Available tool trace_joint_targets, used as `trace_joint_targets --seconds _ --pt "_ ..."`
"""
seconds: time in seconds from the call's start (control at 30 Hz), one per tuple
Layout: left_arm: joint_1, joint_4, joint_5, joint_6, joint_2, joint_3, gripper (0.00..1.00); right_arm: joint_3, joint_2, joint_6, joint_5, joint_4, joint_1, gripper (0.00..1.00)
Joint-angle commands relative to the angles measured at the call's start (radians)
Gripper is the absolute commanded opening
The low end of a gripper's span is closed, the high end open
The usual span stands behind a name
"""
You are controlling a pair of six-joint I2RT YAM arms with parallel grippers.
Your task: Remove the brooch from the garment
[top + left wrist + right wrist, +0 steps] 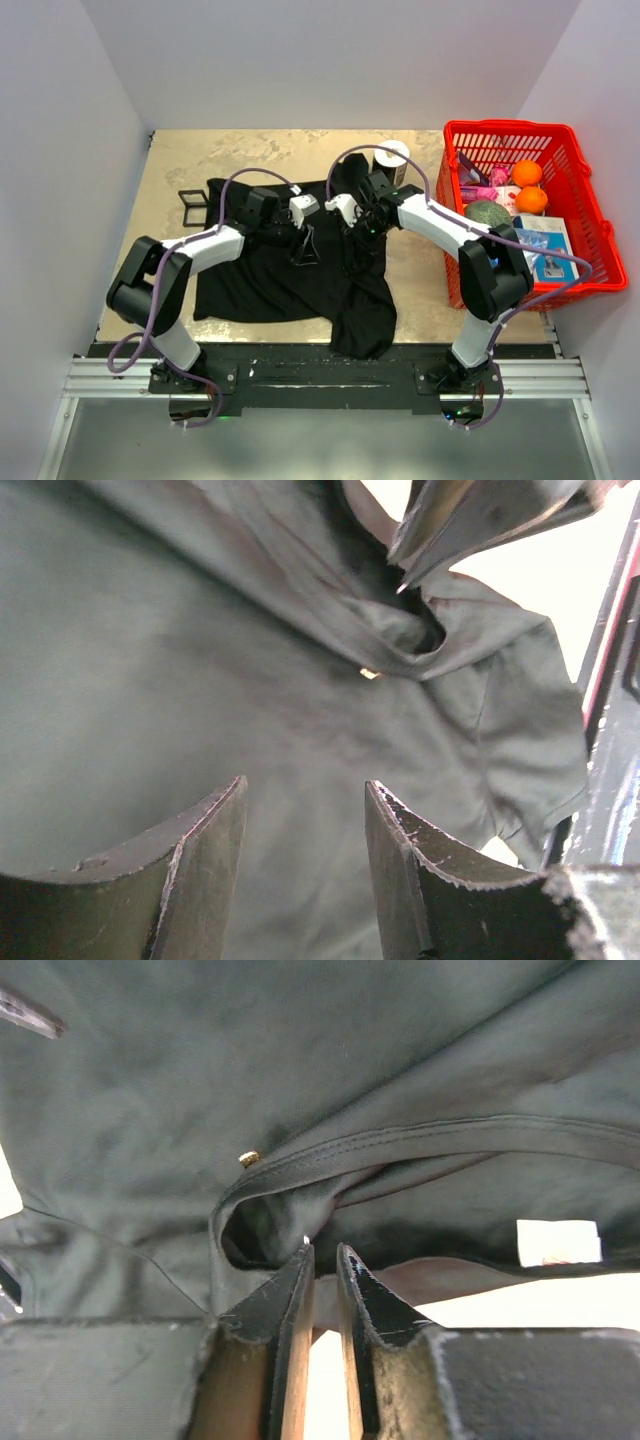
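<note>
Near the middle of the tan tabletop (pixel 200 160), the tiny golden metal brooch (pixel 369 673) sits by the collar of the plain black soft T-shirt (pixel 260 280), so my left gripper (pixel 305 783) faces it with fingers apart, ready to grab, while my right gripper (pixel 323 1250) is almost closed at the collar, and I cannot tell if it pinches cloth.

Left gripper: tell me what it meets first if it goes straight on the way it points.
Probably the garment: black cloth fills the line ahead of the open left gripper. The brooch lies a little right of that line; depth is unclear.
</note>
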Motion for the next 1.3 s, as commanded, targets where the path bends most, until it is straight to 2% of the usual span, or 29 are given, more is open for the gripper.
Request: trace_joint_targets --seconds 0.0,0.17,0.27,0.57,0.73,0.83,1.03,1.07,1.13,1.27 --pt "-0.019 0.193 0.058 -0.171 0.053 -0.001 0.55 -0.041 -0.001 0.016 -0.012 0.040 0.001 0.21" --pt "-0.049 0.330 0.095 -0.321 0.149 0.000 0.55 -0.090 0.021 0.067 -0.012 0.084 -0.002 0.23" --pt "-0.053 0.321 0.044 -0.348 0.192 -0.004 0.54 -0.096 0.064 0.087 0.040 0.084 -0.009 0.22" --pt "-0.047 0.241 -0.112 -0.263 0.171 -0.099 0.48 -0.129 0.040 0.087 0.115 0.074 -0.094 0.20" --pt "-0.058 0.241 -0.066 -0.210 0.137 -0.040 0.49 -0.097 0.018 0.127 0.045 0.052 -0.093 0.22" --pt "-0.102 0.262 -0.048 -0.106 0.085 0.017 0.54 -0.075 0.023 0.137 0.018 0.041 -0.095 0.24" --pt "-0.194 0.164 -0.006 0.334 0.044 0.074 0.59 -0.035 0.071 0.139 0.003 0.022 -0.095 0.28" --pt "-0.200 0.157 -0.002 0.444 0.039 0.070 0.60 -0.029 0.072 0.148 -0.002 0.020 -0.093 0.30" --pt "-0.220 0.135 0.000 0.536 0.031 0.068 0.60 -0.014 0.072 0.159 -0.002 0.023 -0.095 0.34" --pt "-0.249 0.104 0.010 0.724 0.042 0.073 0.59 -0.006 0.080 0.176 -0.015 0.020 -0.093 0.35"
